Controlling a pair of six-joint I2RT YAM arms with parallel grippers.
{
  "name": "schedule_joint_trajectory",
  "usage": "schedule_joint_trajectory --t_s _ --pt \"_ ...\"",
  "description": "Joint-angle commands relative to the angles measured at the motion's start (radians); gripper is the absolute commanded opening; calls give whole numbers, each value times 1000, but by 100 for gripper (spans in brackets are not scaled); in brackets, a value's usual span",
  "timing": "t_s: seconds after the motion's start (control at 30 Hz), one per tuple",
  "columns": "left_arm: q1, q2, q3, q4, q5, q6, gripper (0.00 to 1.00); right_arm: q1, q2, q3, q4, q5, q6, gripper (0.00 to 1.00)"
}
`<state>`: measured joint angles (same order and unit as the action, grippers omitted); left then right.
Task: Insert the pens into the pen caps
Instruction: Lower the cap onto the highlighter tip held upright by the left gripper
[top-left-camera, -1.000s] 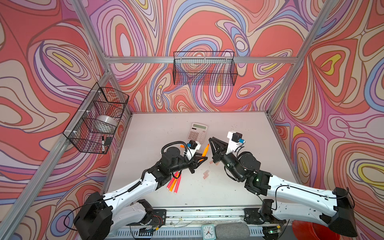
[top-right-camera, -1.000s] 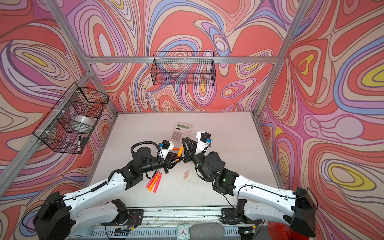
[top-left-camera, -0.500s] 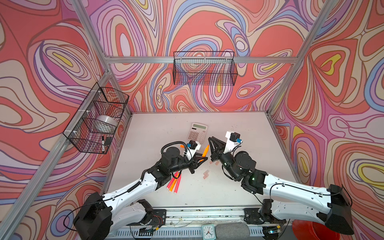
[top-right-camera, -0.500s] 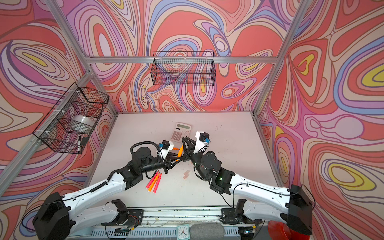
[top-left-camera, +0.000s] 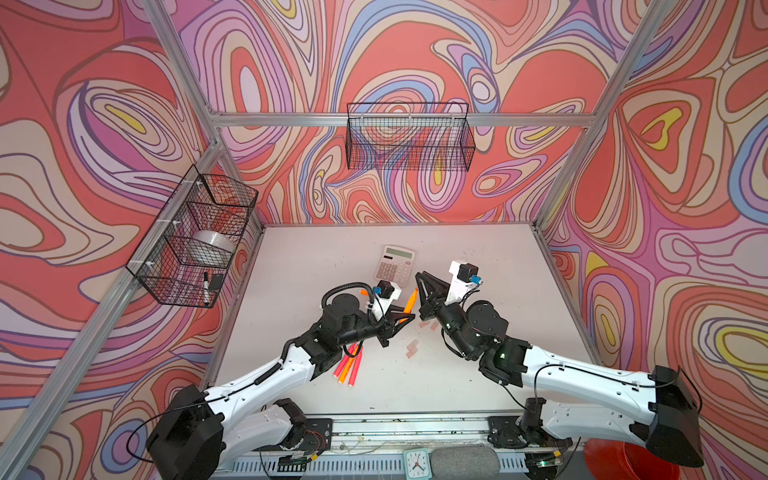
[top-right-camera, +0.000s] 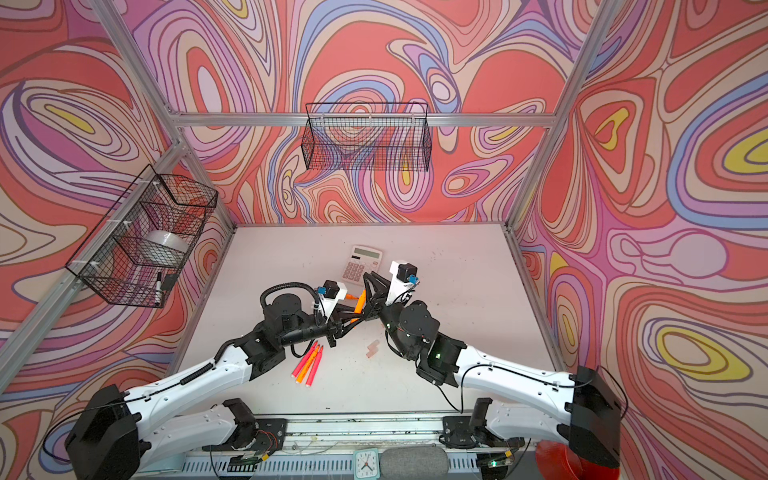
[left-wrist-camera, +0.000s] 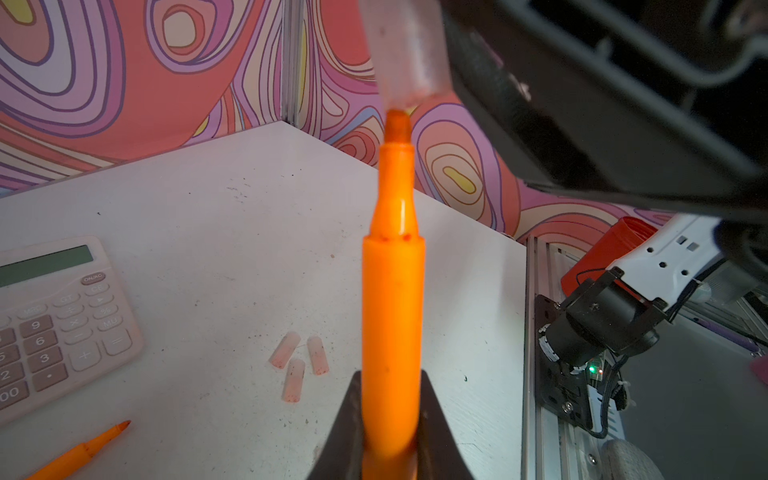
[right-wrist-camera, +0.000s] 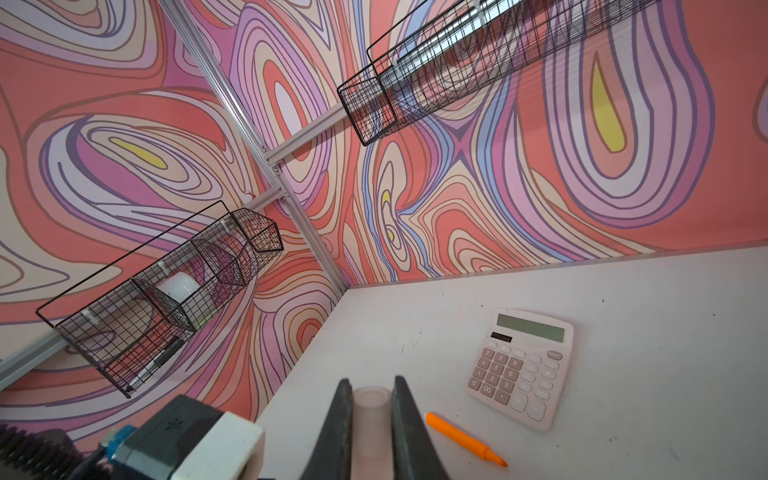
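Pen (left-wrist-camera: 392, 291), orange: gripped low on its barrel by the left pincer (left-wrist-camera: 390, 378), both fingers tight against it. The right pincer (right-wrist-camera: 371, 385) is clenched on a cap (right-wrist-camera: 371, 419), translucent pale pink, with its closed end showing between the fingers.

The nib sits at the cap's mouth. Touching or just inside, cannot tell. The pen's shoulder and barrel are outside the cap.

In both top views the two pincers meet at frame centre, raised off the surface (top-left-camera: 498, 249), just below the calculator (top-left-camera: 395, 264).

A second orange pen (right-wrist-camera: 465, 440) lies flat on the surface beside the calculator.

Loose pens (top-left-camera: 351, 365), pink-red and orange, lie together below and left of centre, their upper ends under the left arm.

Spare caps (top-left-camera: 411, 349) lie on the surface just below the pincers. The left wrist view shows three in a tight cluster, with reddish specks at their ends.
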<state>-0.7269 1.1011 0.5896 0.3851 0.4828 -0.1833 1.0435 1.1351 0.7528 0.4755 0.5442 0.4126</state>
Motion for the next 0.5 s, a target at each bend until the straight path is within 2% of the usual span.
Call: schedule_joint_trajectory --t_s 0.0,0.23,0.33,0.47 --pt "-4 -16 13 32 16 13 0 -3 20 26 -20 -12 -1 0" --pt "-5 -15 11 36 14 11 0 -8 14 30 -30 -13 -1 0" --pt "-2 -18 -2 59 -20 -9 0 -9 6 16 -28 -27 12 0" --pt "-3 -28 -14 81 -49 -42 0 -8 13 -32 17 -121 24 0"
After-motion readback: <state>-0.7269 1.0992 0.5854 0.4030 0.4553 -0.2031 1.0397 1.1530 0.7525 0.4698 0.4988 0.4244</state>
